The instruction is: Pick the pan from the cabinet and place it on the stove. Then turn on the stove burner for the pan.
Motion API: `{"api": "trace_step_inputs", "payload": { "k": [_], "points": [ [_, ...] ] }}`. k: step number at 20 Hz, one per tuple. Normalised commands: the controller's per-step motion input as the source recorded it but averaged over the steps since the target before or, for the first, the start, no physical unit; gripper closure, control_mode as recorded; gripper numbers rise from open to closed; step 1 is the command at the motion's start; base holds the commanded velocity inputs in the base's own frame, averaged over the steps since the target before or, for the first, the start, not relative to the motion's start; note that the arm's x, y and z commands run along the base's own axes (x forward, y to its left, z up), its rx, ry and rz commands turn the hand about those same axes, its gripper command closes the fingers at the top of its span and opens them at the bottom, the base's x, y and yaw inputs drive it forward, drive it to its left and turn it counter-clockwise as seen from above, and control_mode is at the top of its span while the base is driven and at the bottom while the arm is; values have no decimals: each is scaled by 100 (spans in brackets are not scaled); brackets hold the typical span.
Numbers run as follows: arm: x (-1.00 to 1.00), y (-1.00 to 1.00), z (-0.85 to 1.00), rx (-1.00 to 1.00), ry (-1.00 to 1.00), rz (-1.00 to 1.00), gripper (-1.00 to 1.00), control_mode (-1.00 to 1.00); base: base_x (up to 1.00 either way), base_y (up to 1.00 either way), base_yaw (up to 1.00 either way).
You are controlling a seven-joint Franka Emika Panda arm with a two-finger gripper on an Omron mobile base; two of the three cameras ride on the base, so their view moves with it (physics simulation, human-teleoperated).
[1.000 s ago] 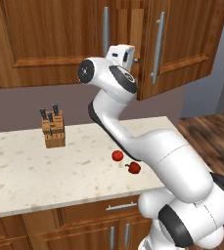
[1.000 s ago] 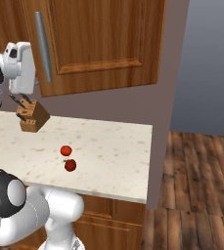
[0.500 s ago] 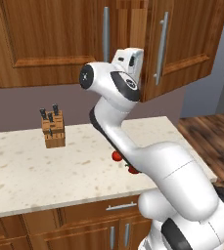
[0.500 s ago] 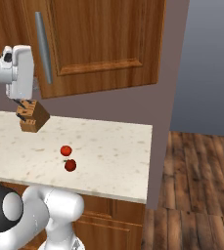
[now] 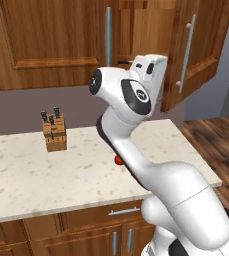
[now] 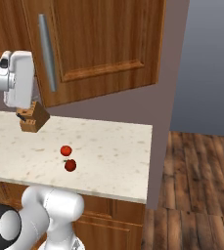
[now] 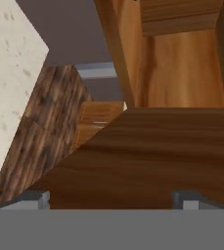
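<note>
We see the white arm raised high, its hand [image 5: 148, 70] lifted in front of the cabinet [image 5: 61, 40], close to the gap where the right door [image 5: 196, 50] hangs swung outward. In the left base view the left door is closed, its long grey bar handle [image 5: 108, 36] upright, and a slice of the plain wooden interior shows between the doors behind the hand. In the right base view the hand [image 6: 18, 80] sits at the left edge, just left of the open door's [image 6: 103, 44] free edge, near its grey handle [image 6: 47, 58].

In the hand view the gripper [image 7: 112, 199] has its jaws spread wide apart with nothing between them; its two fingertips [image 7: 35, 199] barely rise at the bottom. Ahead of them lies a broad dark wooden surface, and above it the lighter wooden inside of the cabinet [image 7: 182, 63]. To the left we see a corner of the speckled countertop [image 7: 11, 73] and the wooden plank floor [image 7: 45, 122].

We cannot make out the pan inside the cabinet from these angles.

On the pale speckled countertop [image 5: 46, 175] a wooden knife block [image 5: 54, 132] stands upright near the back wall. Two small red fruits [image 6: 66, 151] lie just beside each other near the middle of the counter in the right base view, well apart from the block [image 6: 33, 119]
</note>
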Motion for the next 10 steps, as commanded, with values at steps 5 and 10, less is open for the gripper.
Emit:
{"api": "trace_step_inputs", "payload": {
  "k": [5,10],
  "points": [
    [-55,-58,0,0,0,-10,-100,-100,0,0,0],
    [-58,-89,0,8,0,-7,-100,-100,0,0,0]
  ]
}}
